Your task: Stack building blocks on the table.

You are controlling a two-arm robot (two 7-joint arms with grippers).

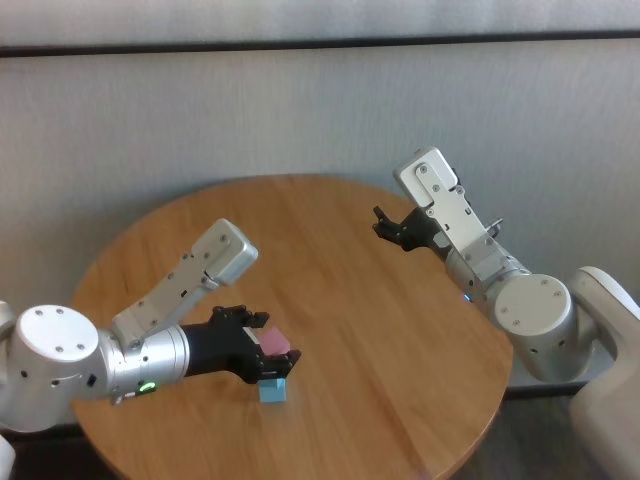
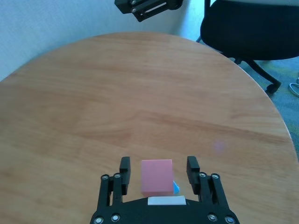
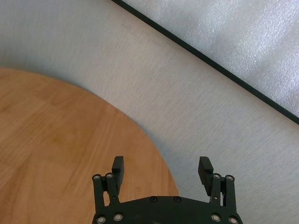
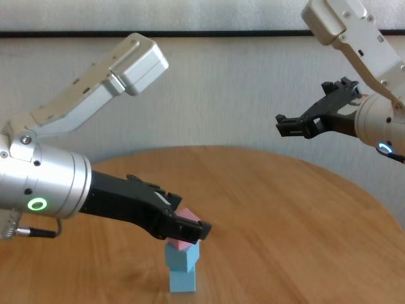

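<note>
Left tool point(image 4: 183, 229) straddles the pink block point(image 2: 156, 177), jaws parted with a gap either side, so not gripping. Pink block tops a stack of two light blue blocks point(image 4: 182, 269) on the bench point(image 1: 400, 330). Blocks look light, rigid, matte; best grasped on opposite flat faces. Stack looks slightly twisted and easily toppled. Right tool point(image 3: 162, 170) hangs wide open, empty, well clear of the stack, over the bench's far edge. Nothing obstructs.

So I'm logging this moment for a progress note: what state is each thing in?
Pink matte cube: on top of the stack, between open fingers.
Light blue matte cubes: stacked, upright on round wood-grain table.
Left gripper: open around pink cube, gaps both sides.
Right gripper: open, empty, raised at the table's edge.
</note>
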